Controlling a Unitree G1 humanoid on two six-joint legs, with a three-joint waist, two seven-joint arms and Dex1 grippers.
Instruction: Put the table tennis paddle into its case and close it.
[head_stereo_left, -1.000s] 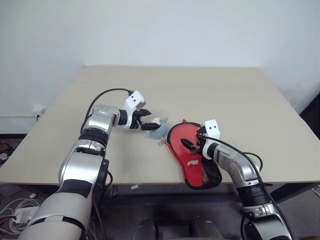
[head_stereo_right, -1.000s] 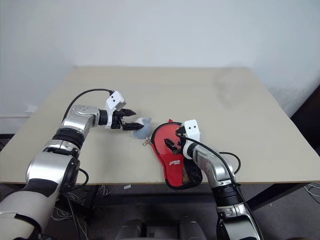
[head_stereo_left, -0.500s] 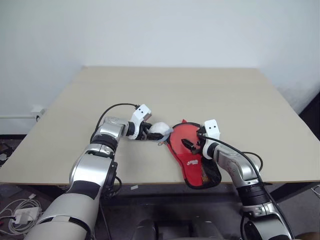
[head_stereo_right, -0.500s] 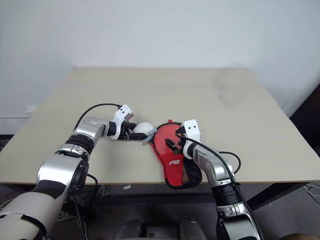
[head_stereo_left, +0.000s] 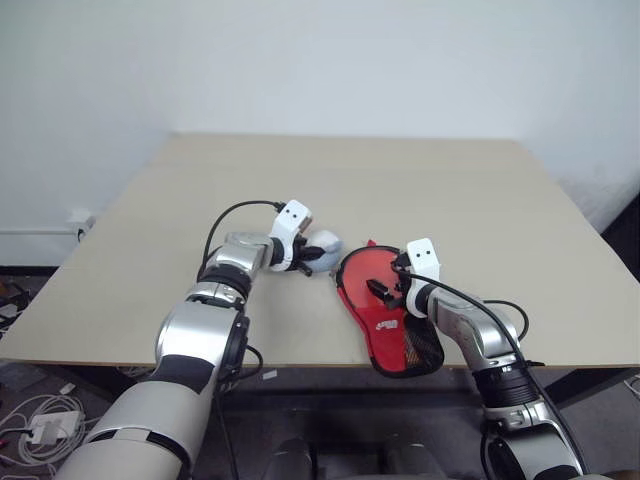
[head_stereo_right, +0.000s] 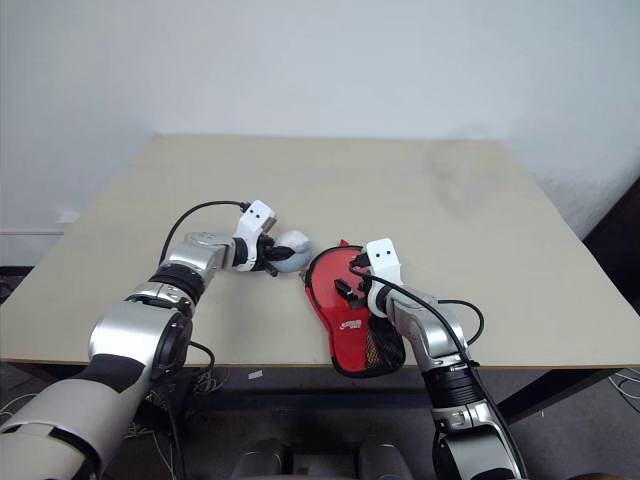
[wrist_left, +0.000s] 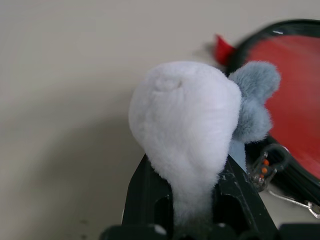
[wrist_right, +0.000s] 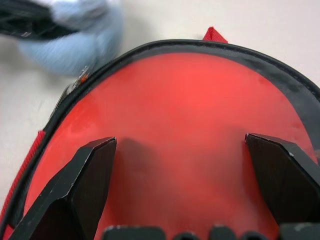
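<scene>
Red fabric case (head_stereo_left: 385, 320), black-rimmed

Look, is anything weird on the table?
Yes. The left gripper is shut on a fluffy white and grey-blue plush charm, linked by a small clip to the rim of the red case. The case also hangs partly over the table's near edge. The right gripper is open over it.

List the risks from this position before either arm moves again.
1. The left gripper is shut on the plush charm, tethered at the case rim; a hard pull may drag the case along.
2. The right gripper stands open over the red face without gripping, so the case, overhanging the table edge, might slide off.
</scene>
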